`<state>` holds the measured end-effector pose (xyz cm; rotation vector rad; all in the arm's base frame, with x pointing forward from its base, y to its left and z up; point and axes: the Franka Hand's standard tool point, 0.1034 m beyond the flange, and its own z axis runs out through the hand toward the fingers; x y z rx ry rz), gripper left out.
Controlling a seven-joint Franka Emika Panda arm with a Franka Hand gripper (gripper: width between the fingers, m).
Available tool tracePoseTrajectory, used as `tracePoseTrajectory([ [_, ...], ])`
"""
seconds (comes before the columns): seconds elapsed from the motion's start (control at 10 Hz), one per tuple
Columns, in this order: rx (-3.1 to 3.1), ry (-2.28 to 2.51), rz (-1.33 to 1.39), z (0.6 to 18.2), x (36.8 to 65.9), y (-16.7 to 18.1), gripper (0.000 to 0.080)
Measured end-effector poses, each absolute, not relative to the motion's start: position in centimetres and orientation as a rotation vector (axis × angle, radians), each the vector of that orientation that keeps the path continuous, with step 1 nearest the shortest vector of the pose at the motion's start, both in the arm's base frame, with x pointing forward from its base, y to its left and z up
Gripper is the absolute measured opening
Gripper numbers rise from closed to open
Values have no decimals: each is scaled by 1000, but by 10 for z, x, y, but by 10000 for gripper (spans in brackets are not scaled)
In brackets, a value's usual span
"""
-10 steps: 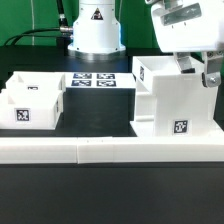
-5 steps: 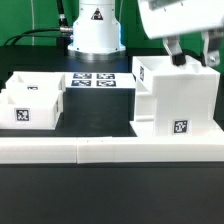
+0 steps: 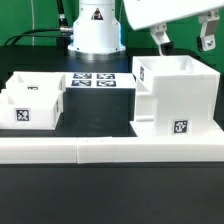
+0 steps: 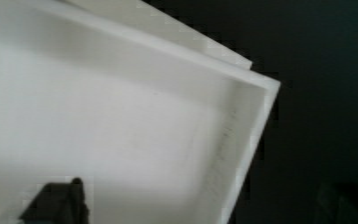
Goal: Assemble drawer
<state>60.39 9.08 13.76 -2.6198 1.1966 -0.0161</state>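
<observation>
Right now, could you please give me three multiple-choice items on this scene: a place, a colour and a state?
1. Where is the gripper relative to the tall box? A above it; B inside it; C beneath it.
2. What colour is the tall box? A black; B white; C red.
3. How do the gripper's jaws stand? A shut on a part; B open, empty; C hidden.
Answers: 1 A, it hangs over the open top; 2 B, every wall is white; 3 B, they stand apart, nothing between.
</observation>
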Motion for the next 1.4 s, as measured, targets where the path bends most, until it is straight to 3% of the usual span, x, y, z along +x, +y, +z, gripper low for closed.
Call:
tracePoseTrajectory([
  [0.7, -2939, 247, -11, 140, 591, 64, 649],
  [1.2, -3005, 148, -13, 116, 554, -23, 649],
  [1.4, -3003, 171, -11, 116, 555, -21, 649],
])
